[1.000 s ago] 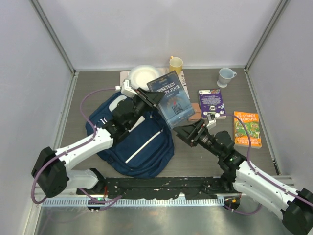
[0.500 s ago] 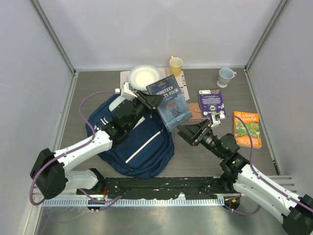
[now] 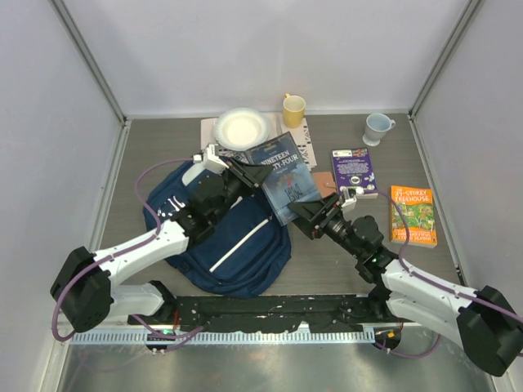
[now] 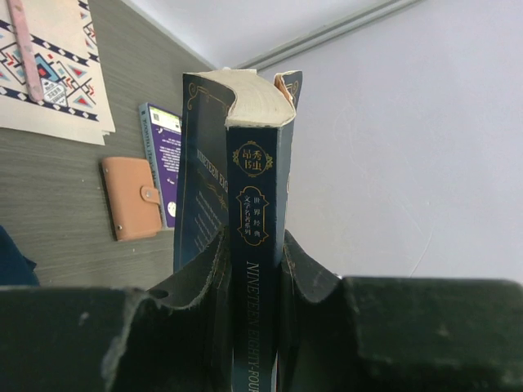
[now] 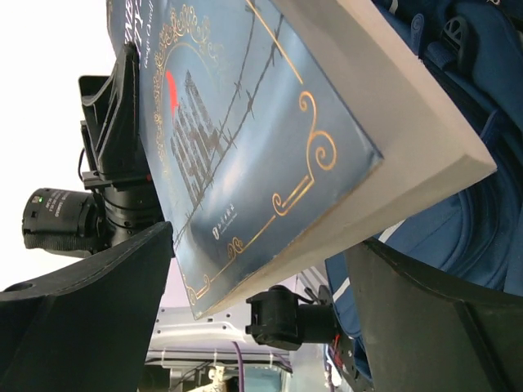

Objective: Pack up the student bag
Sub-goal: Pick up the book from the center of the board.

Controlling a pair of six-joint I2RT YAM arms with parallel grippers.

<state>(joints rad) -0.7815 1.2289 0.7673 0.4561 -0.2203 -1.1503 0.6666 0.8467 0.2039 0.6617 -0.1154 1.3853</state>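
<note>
Left pincer (image 4: pixel 253 261) clamps the dark blue paperback book (image 3: pixel 286 175) by its spine over the navy blue fabric backpack (image 3: pixel 237 245), near left on the grey desk (image 3: pixel 327 269), likely for loading. Right pincer (image 3: pixel 313 216), spread, brackets the book's lower corner, probably about to take it over. Count: three books, adding purple paperback (image 3: pixel 354 171) and green-orange picture book (image 3: pixel 411 215); two cups, yellow ceramic cup (image 3: pixel 293 107), pale blue cup (image 3: pixel 377 126).

Glossy-covered book (image 3: pixel 284 175), matt cloth student bag (image 3: pixel 245 245), grey wood-grain table (image 3: pixel 425 163).
</note>
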